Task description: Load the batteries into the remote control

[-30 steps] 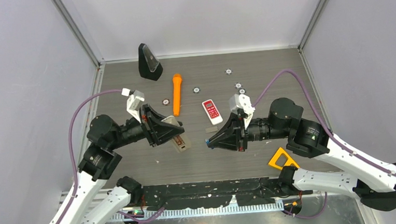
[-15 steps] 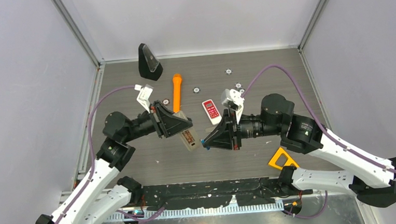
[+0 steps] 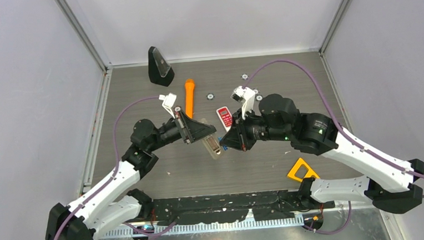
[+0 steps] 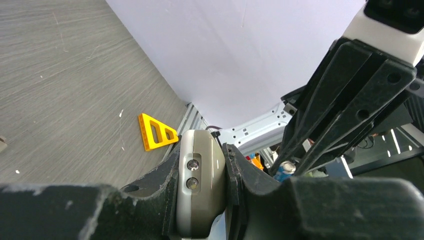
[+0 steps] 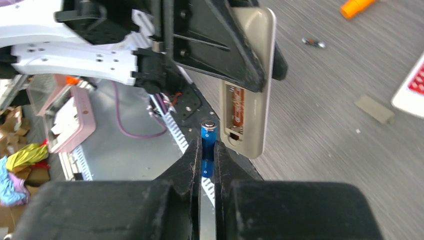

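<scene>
Pinching a small blue cylindrical battery with a silvery end cap (image 5: 208,131) between narrow, nearly closed jaws, the right gripper (image 5: 207,148) holds it upright, its capped end poking above the fingertips. The battery sits just beside the open battery compartment (image 5: 234,114) at one end of a beige rectangular plastic remote control (image 5: 250,75); whether the two touch cannot be told. The left gripper (image 4: 200,200) clamps that remote by its front and back faces, one black finger (image 4: 162,187) pressed on each side, and holds it clear of the grey wood-grain tabletop (image 3: 141,91) with the compartment facing the right gripper. From above, both arms reach forward from their bases and bend inward, so the two wrists point at each other and the grippers meet nose to nose at the remote. Near the remote, on its far side, lies a small red-and-white keypad remote (image 3: 224,118), with an orange plastic cylinder (image 3: 189,98) to the left of that. A small flat grey rectangular piece (image 5: 374,109) lies on the table near the beige remote. Farther beyond it stands a black wedge-shaped stand (image 3: 159,66), and a yellow plastic triangle (image 3: 302,170) lies well apart from the remote, on the right arm's side.
</scene>
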Robot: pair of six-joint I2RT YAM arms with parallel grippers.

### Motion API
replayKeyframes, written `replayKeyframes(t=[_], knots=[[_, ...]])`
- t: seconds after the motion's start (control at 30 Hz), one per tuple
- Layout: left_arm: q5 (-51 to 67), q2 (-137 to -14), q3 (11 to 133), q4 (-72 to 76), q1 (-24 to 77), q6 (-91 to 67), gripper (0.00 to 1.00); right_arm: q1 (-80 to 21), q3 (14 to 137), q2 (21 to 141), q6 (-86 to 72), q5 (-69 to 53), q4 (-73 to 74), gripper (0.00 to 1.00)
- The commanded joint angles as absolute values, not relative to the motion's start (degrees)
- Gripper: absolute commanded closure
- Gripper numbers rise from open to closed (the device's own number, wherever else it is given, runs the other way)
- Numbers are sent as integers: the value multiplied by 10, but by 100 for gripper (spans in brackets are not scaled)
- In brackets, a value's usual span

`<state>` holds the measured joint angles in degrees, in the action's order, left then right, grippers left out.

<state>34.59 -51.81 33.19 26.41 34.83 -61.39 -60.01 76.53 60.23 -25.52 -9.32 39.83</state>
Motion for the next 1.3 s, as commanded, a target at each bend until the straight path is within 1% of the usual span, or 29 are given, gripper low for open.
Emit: replayKeyframes(t=[0.0,0.2,0.37,1.0,1.13,1.27], knots=[[314,-536,336,344,356,-635,100,-610,811,626,-311,-5,488,93],[315,-585,340,392,364,-656,100,-624,835,664,-328,37,535,92],[317,-608,339,418,367,-672,100,-635,855,686,-329,60,544,92],[309,-621,324,450,374,-701,100,-641,893,748,-322,88,557,90],[306,-620,320,453,374,-709,100,-641,892,752,-324,92,560,87],[306,-622,315,466,374,-721,100,-641,889,755,-323,80,561,80]])
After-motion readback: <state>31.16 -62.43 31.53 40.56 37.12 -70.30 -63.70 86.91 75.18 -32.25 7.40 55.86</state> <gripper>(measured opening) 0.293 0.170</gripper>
